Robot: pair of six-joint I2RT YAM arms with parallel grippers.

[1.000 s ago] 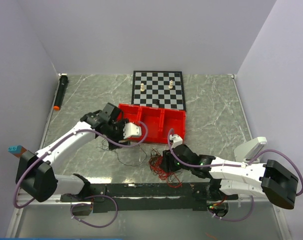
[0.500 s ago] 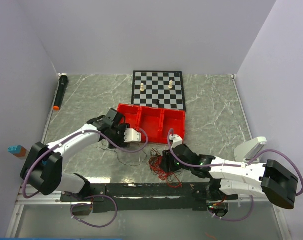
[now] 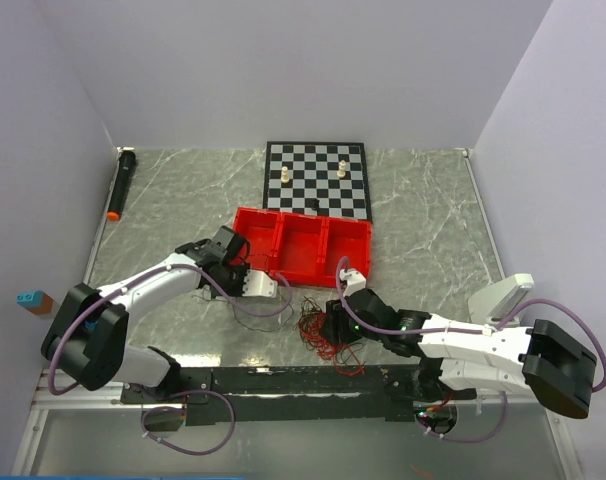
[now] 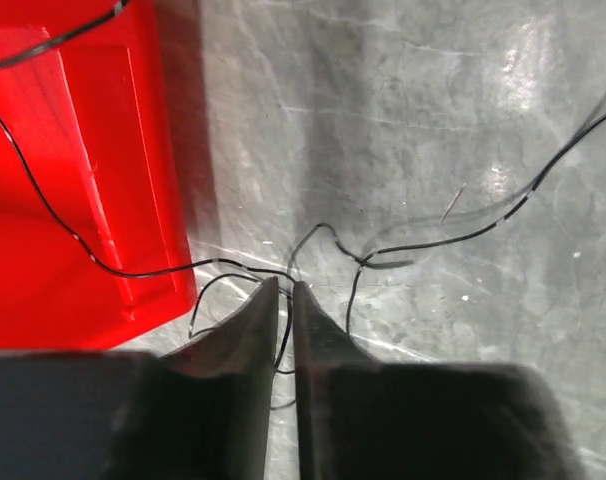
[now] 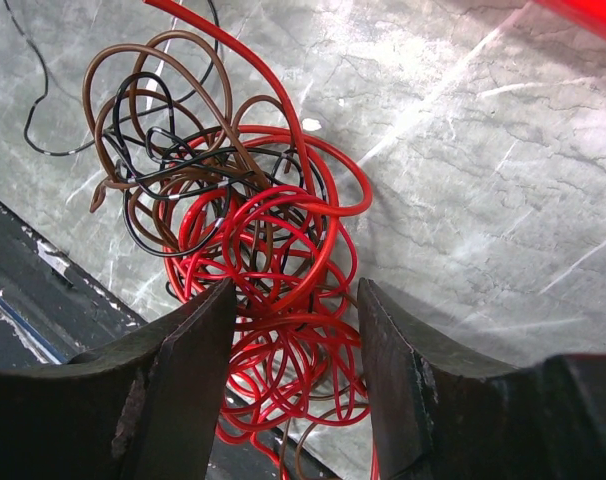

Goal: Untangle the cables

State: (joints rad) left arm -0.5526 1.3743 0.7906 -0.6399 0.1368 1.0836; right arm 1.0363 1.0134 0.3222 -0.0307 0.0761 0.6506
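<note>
The cables lie knotted at the counter's near edge, straddled by the open right end effector; the left end effector is pinched shut on a single black one. Untangling looks barely begun.

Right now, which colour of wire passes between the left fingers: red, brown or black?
The thin black wire; it alone reaches the left fingers, while the red and brown loops lie by the right fingers.

Red bin abuts the chessboard; black marker lies left.
</note>
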